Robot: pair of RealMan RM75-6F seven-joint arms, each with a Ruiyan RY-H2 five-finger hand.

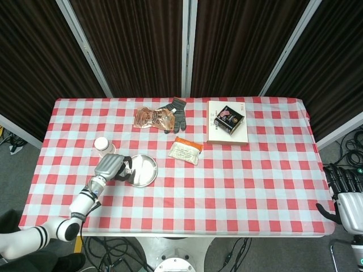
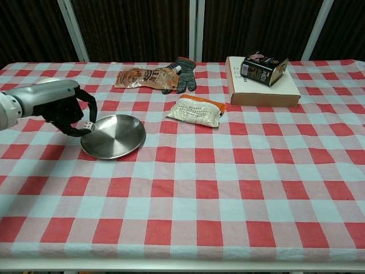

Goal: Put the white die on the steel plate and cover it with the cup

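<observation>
Red-and-white checked tablecloth (image 2: 228, 188) noted. Left hand (image 2: 67, 108) pinches the small white die (image 2: 88, 125) at the round steel plate (image 2: 114, 137)'s left rim; plate centre lies rightward. Right hand (image 1: 346, 195), far off, holds nothing.

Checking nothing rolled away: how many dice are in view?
1. The white die is pinched in the left hand, in the air at the left rim of the steel plate. Another could hide behind the hand or the book, but none shows.
</observation>
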